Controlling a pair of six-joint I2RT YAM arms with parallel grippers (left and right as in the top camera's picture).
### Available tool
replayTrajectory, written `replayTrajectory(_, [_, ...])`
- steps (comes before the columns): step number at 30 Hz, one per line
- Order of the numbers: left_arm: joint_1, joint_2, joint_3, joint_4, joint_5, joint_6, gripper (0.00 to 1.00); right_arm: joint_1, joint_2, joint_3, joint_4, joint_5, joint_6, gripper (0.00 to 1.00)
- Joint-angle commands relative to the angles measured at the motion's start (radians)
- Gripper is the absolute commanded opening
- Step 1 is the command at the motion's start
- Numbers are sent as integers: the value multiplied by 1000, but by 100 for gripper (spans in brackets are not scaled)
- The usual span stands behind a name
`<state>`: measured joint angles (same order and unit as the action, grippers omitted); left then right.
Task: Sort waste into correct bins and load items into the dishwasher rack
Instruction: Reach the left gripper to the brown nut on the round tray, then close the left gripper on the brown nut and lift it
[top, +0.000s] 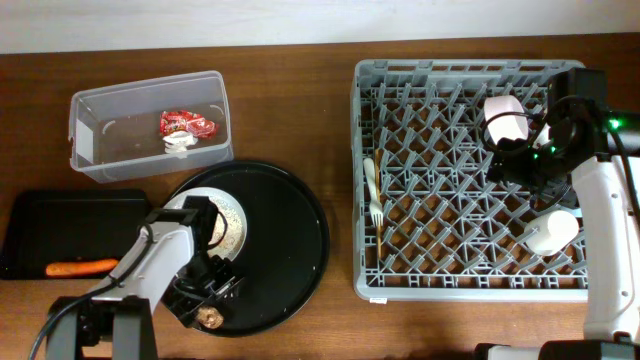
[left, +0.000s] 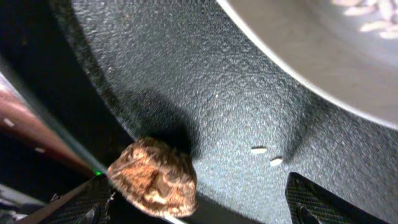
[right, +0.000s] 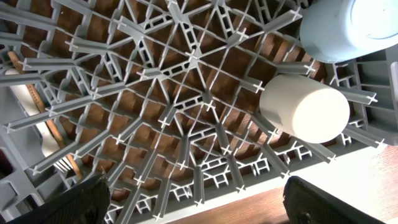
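- Left fingers (left: 314, 200) spread, food scrap (left: 155, 178) between them at round black tray's (left: 217, 93) front rim
- Right fingers (right: 81, 202) spread over dishwasher rack (right: 186, 62), well apart

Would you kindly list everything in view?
Clear plastic tub: one, rear left.
Red snack wrapper, small white wrapper: one each, in tub.
Shallow black rectangular tray: one, front left.
Orange carrot: one, in it.
Round black tray: one, centre.
White round plate: one, on it.
Brown food scrap: one, round tray's edge.
Grey plastic rack: one, right.
White fork, wooden chopstick: one each, rack's left.
Pale pink bowl, cream cup, light blue cup: one each, in rack.
Left hand, right hand: black, open.
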<state>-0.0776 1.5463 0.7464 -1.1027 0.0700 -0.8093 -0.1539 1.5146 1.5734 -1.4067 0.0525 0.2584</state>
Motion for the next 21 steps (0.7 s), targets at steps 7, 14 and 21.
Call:
replayTrajectory(7, [-3,-19,-24,47,-12,-16,89,-5,-14,-3,0,12,0,92])
replayTrajectory(14, [-3,-19,-24,74,-14,-16,77,-5,-14,-3,0,12,0,92])
replayTrajectory(21, [-3,-19,-24,73,-14,-16,65,-5,-14,-3,0,12,0,92])
